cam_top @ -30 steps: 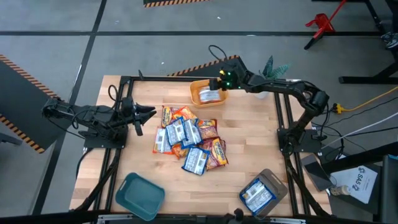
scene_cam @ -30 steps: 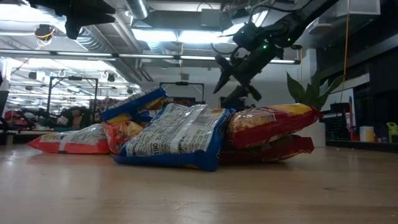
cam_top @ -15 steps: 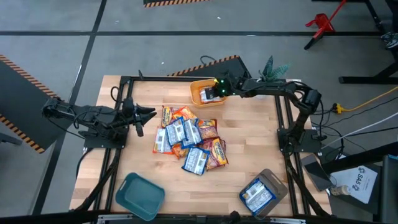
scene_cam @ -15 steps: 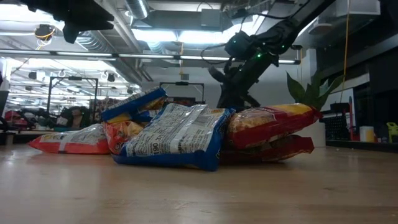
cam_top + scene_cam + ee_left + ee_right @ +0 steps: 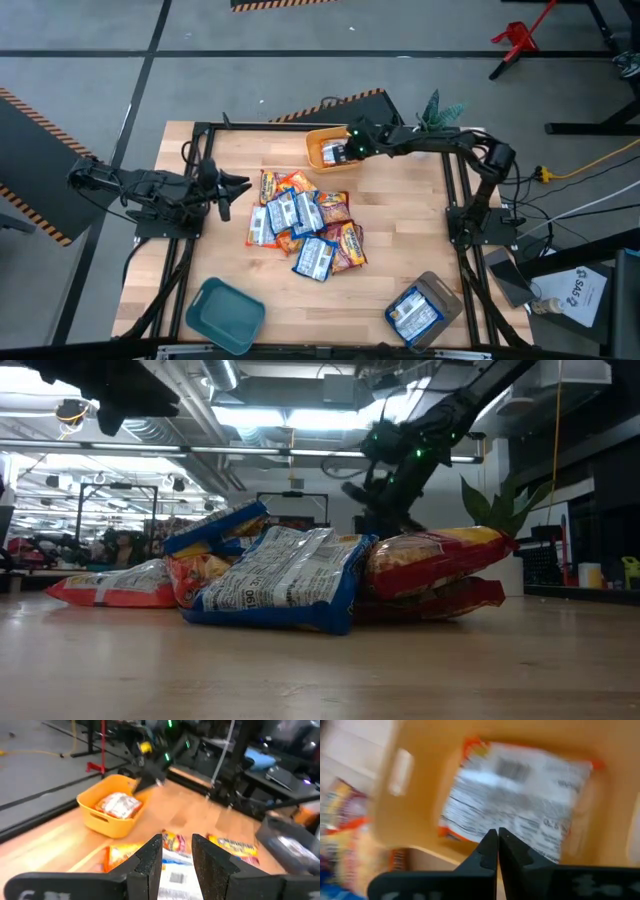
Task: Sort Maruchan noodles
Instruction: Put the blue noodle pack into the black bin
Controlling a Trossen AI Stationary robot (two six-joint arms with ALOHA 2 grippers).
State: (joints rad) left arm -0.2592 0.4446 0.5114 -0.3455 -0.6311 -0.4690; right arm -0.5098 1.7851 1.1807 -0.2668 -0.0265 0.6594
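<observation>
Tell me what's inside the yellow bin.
The yellow bin holds one orange-edged noodle packet lying printed back up. The right gripper, shut and empty, hangs above it. Anything beneath that packet is hidden.

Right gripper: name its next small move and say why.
Probably swing back toward the pile of packets. The right gripper hangs over the orange bin with fingers shut on nothing, an orange packet already lies inside, and many packets remain unsorted.

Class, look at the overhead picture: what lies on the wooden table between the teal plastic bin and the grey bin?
Bare wood: between the teal plastic bin and the grey bin the wooden table holds nothing, as the high view shows.
</observation>
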